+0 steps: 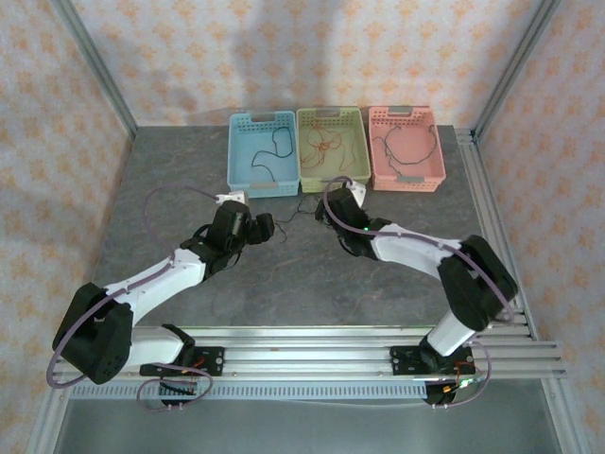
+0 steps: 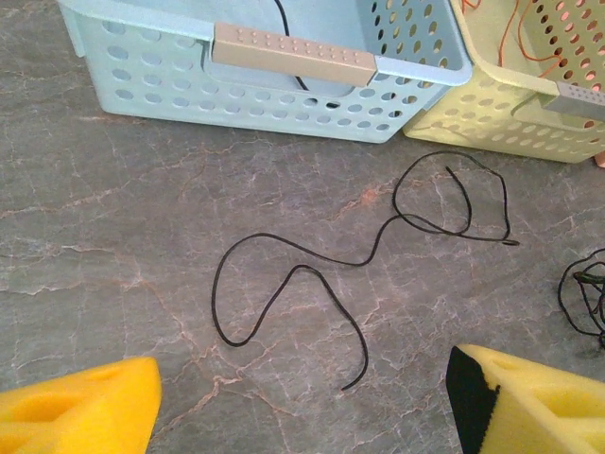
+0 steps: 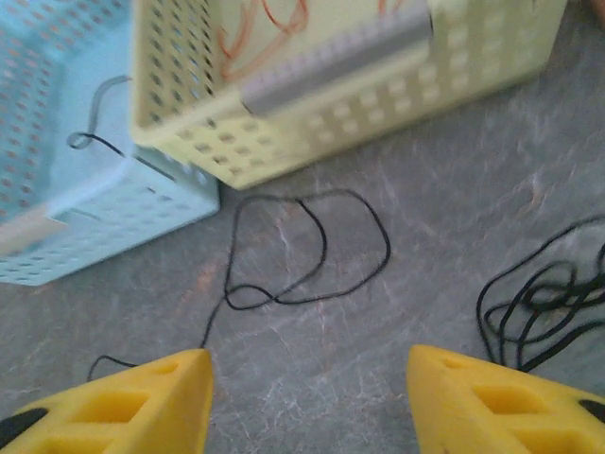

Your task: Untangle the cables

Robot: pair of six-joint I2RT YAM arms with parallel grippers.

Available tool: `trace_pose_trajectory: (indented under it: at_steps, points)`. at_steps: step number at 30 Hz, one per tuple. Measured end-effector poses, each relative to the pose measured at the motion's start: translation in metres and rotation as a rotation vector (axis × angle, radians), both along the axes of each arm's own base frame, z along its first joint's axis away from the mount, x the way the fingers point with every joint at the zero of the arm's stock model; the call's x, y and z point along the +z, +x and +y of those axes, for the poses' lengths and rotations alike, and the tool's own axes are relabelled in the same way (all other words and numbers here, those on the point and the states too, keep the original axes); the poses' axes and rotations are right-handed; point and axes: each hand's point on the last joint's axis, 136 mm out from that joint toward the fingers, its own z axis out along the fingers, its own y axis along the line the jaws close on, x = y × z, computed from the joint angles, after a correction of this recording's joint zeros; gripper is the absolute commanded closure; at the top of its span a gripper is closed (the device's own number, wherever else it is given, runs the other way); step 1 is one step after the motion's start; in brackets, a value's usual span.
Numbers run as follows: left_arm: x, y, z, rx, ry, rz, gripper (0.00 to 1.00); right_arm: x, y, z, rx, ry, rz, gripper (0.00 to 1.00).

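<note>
On the tabletop (image 2: 95, 236), both jaws gape empty over a looped black cable (image 2: 331, 261) that a careless tug might knot tight.

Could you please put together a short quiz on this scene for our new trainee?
1. True or false: the left gripper is shut on the loose black cable.
2. Which basket holds the red-orange cable? A blue; B yellow-green basket; C pink.
3. How many baskets stand on the table?
Key: 1 false, its jaws are open and hold nothing; 2 B; 3 three.
</note>
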Motion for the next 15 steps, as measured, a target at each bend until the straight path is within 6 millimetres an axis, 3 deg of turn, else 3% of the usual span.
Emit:
trace_pose_trajectory:
  at_steps: [5,15]
  points:
    - [0.000,0.000,0.000,0.000,0.000,-0.001,0.20,-0.029,0.013,0.012,-0.072,0.058,0.076,0.45]
    - [0.001,0.000,0.000,0.002,0.001,-0.002,0.20,-0.056,0.031,0.028,-0.172,0.153,0.134,0.48]
